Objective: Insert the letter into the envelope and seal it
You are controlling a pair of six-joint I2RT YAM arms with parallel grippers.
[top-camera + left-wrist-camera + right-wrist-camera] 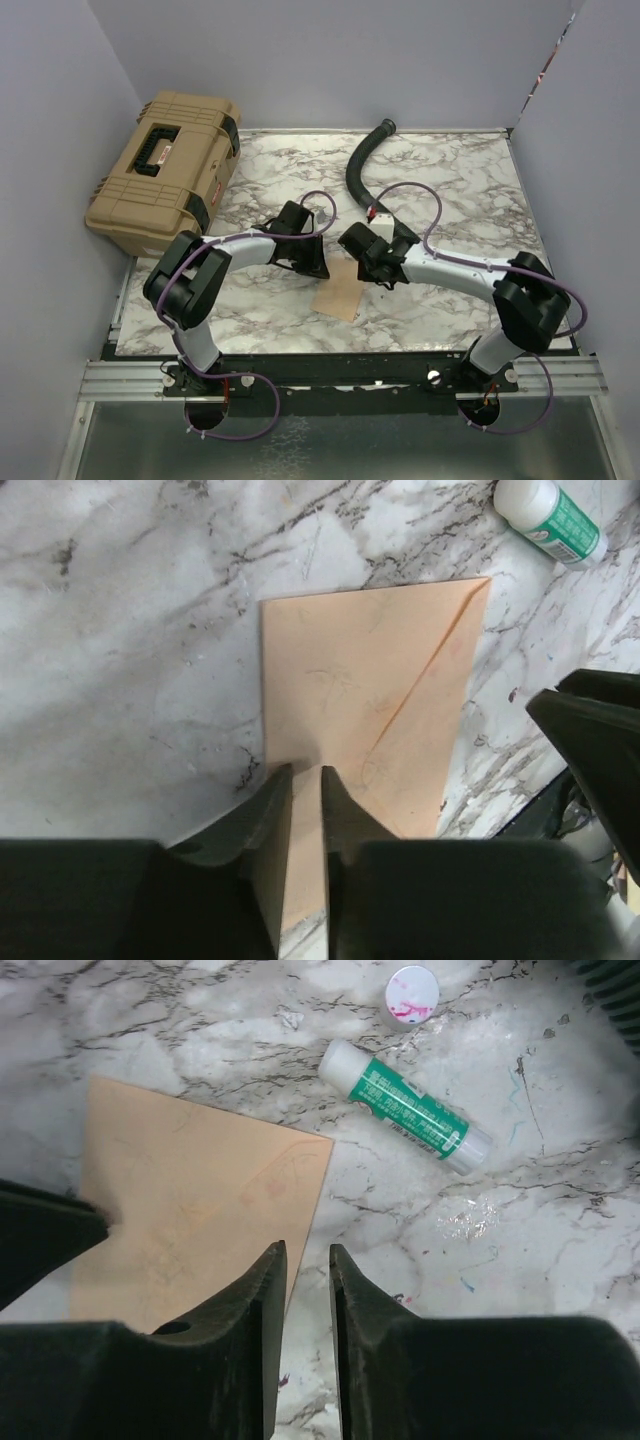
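Left gripper point(305, 775) jaws, narrowly apart, over the envelope point(370, 710) edge; right gripper point(306, 1252) jaws likewise apart, empty. Withdrawing could drag it, or a weak seal reopen.

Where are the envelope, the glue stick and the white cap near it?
the envelope point(370, 700): left wrist view, middle of its brown face.
the glue stick point(405, 1108): right wrist view, on its green label.
the cap point(411, 990): right wrist view, on its round top.

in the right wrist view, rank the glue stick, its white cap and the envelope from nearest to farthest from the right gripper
1. envelope, edge just left of the right gripper
2. glue stick, farther ahead, to the right
3. white cap, farthest, near the top edge
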